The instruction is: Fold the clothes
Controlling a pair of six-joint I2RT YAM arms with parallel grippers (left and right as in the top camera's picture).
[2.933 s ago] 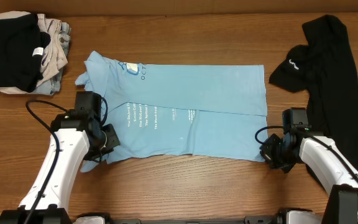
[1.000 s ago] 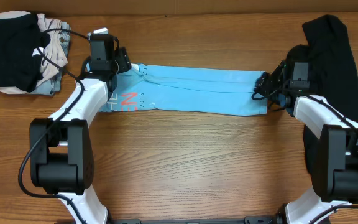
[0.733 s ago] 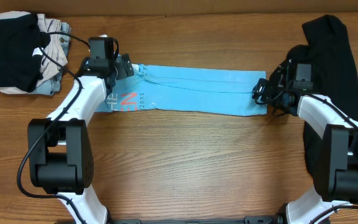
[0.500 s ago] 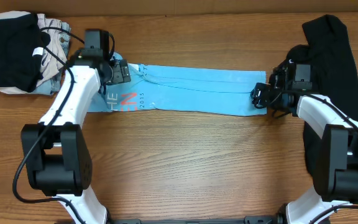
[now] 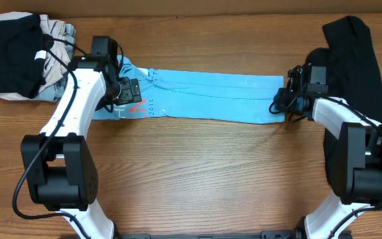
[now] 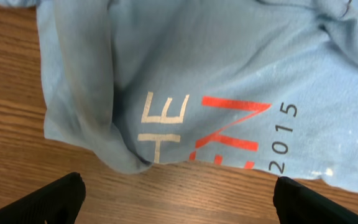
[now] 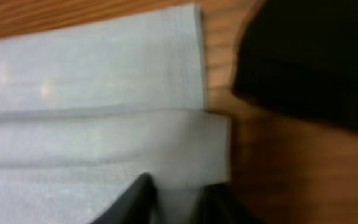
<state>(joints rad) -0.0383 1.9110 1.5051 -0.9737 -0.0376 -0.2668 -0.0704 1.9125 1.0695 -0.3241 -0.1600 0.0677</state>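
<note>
1. Light blue T-shirt (image 5: pixel 211 99): a long strip across the far table, black shirt (image 5: pixel 350 60) beside its right end.
2. Left gripper (image 5: pixel 127 93): spread wide, empty, over the lettered end.
3. Right gripper (image 5: pixel 279 106): at the hem, grip unclear.
4. Advice: pinch both layers squarely and keep the edges aligned.

A brown wooden table (image 5: pixel 204 179) with long grain running side to side fills nearly all of the overhead view. Along its far edge runs a paler tan strip (image 5: pixel 244 5). The light is even, with soft shadows.
</note>
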